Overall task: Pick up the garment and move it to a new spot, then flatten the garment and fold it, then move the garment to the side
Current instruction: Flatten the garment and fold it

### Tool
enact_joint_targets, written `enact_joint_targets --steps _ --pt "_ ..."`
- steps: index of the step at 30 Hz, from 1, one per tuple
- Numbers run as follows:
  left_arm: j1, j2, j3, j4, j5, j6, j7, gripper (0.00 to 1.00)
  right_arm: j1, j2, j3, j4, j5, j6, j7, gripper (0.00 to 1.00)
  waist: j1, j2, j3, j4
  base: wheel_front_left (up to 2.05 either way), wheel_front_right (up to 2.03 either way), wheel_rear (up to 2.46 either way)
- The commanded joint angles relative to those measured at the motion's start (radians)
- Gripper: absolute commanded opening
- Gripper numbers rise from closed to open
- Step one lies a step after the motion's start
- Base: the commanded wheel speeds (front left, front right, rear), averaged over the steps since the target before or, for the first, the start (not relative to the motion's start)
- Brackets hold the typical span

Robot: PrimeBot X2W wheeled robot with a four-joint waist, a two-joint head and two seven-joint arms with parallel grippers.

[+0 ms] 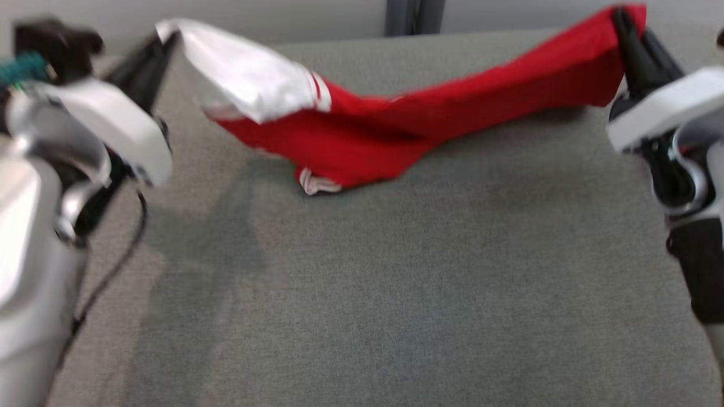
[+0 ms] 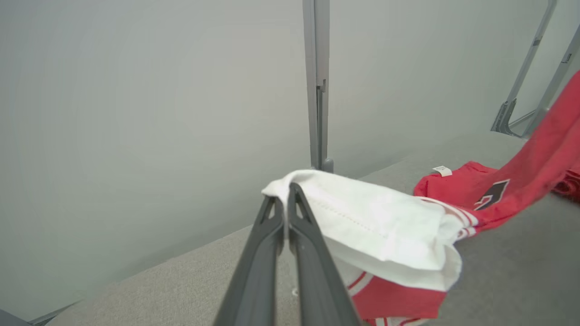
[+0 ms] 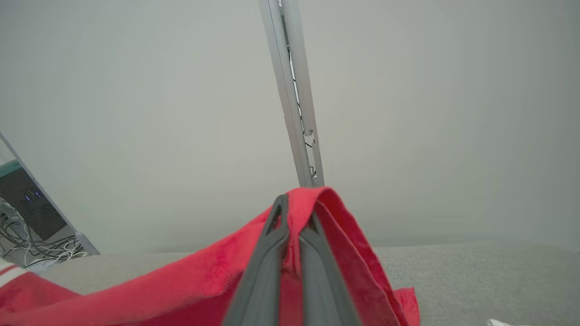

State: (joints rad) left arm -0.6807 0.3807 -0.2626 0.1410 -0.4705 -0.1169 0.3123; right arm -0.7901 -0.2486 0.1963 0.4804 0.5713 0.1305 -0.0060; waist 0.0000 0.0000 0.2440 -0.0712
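one limp red-white garment (image 1: 396,124), ends pinched by left claw (image 1: 164,42), right claw (image 1: 620,21)

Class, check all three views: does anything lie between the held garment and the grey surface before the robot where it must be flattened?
Nothing visible does. The left gripper and the right gripper are shut on the ends of the garment; its middle sags onto the grey surface.

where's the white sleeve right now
Upper left of the head view, white sleeve pinched in the left tool above the grey surface, red body running to the right tool.
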Motion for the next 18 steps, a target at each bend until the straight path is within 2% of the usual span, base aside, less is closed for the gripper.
enact_joint_targets --steps 1,10,18 --pt "-0.097 0.017 -0.005 0.054 0.005 -0.007 -0.006 0.0 -0.075 -0.014 0.026 0.026 0.013 0.0 -0.009 0.0 0.0 0.0 0.098 -0.015 0.0 0.0 0.0" --pt "-0.544 0.036 -0.068 0.297 -0.004 -0.013 -0.037 0.0 -0.46 -0.065 0.119 0.162 0.062 0.0 -0.082 0.0 0.0 0.0 0.277 -0.016 0.0 0.0 0.0" --pt "-0.87 0.043 -0.094 0.479 0.006 -0.014 -0.103 0.0 -0.761 -0.044 0.164 0.29 0.113 0.0 -0.171 0.0 0.0 0.0 0.372 -0.012 0.0 0.0 0.0"
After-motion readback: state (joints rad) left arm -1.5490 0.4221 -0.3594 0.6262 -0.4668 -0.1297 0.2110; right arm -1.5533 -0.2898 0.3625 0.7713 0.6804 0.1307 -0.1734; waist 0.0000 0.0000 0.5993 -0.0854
